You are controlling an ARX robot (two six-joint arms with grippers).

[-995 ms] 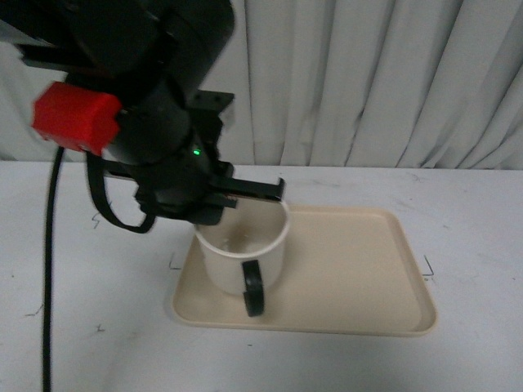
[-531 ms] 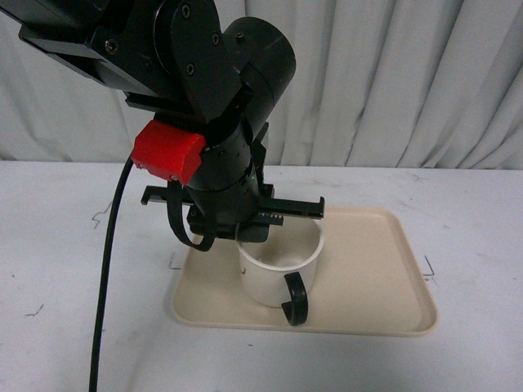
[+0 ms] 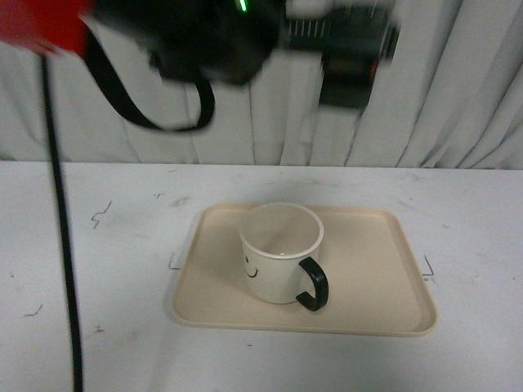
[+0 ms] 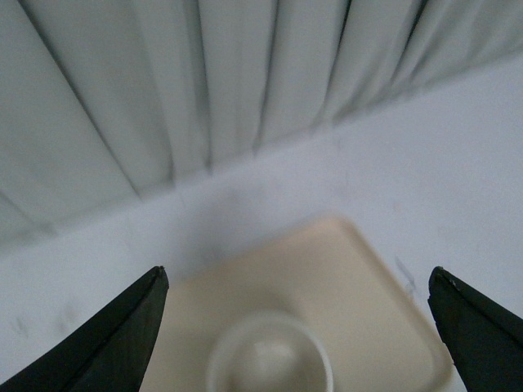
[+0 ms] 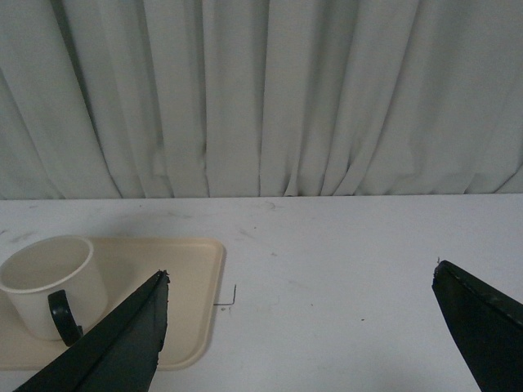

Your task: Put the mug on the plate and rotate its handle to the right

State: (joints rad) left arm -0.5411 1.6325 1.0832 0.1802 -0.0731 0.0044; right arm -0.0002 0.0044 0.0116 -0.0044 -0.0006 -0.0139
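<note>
- A pale grey pleated curtain (image 3: 458, 98) is hanging across the whole back of your scene.
- A white tabletop with small dark marks (image 3: 98, 269) is spreading out below it.
- Your black left arm (image 3: 221, 33) is showing blurred along the top of the front view, high above the table.
- The flat beige rectangular plate with a low rim (image 3: 368, 269) is lying on the table.
- The left gripper (image 4: 296, 276) is hovering over the plate, its jaws spread wide and empty.
- The right gripper (image 5: 300, 273) is hanging over bare table to the plate's right, jaws likewise parted around nothing.
- The cream-white cylindrical mug (image 3: 274, 269) is standing upright on the plate, left of its centre, with its smiley face towards you.
- The mug's glossy dark loop handle (image 3: 315, 286) is pointing right and slightly towards you.
</note>
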